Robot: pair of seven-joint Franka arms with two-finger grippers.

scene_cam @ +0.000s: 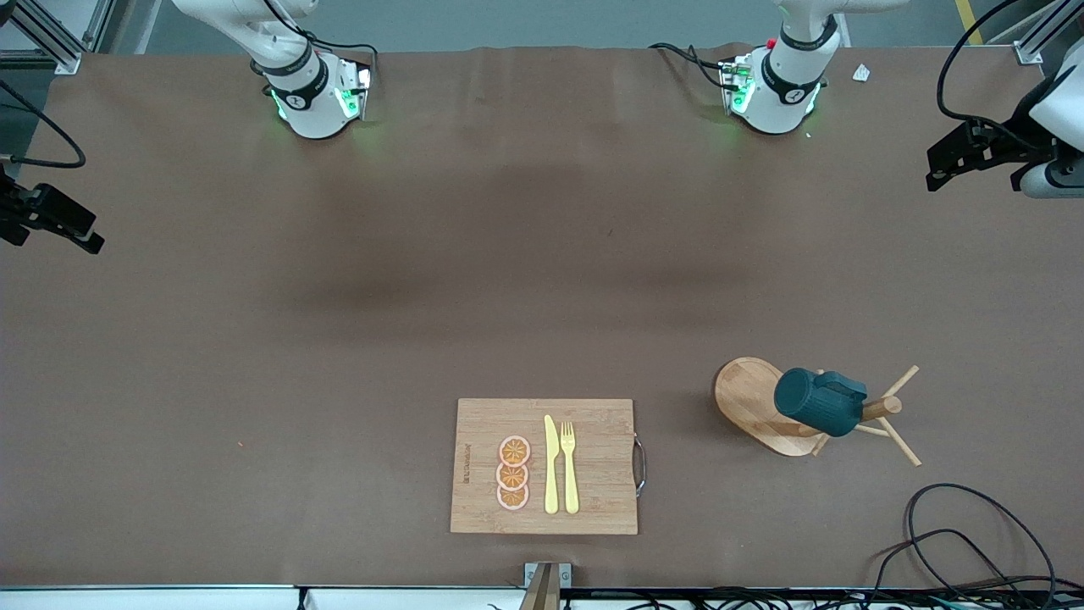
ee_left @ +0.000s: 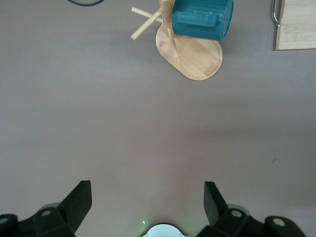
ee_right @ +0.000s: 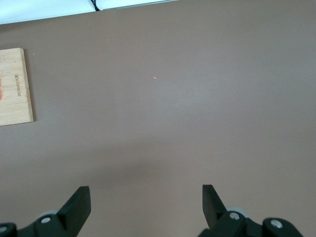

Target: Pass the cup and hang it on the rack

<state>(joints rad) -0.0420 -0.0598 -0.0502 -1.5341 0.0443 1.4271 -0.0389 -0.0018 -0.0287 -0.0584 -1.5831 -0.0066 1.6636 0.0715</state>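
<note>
The dark teal ribbed cup (scene_cam: 820,400) hangs on its side on a peg of the wooden rack (scene_cam: 745,398), which stands toward the left arm's end of the table, near the front camera. In the left wrist view the cup (ee_left: 202,17) and the rack's oval base (ee_left: 197,57) show far from my left gripper (ee_left: 147,197), which is open, empty and high over its own arm's base. My right gripper (ee_right: 145,200) is open and empty over bare brown table. I make out both grippers in the front view.
A rectangular wooden cutting board (scene_cam: 593,424) with three orange slices (scene_cam: 513,473), a yellow knife (scene_cam: 551,464) and a yellow fork (scene_cam: 569,466) lies beside the rack, toward the table's middle. Black cables (scene_cam: 957,542) lie at the near corner. My dark grippers overhang both ends.
</note>
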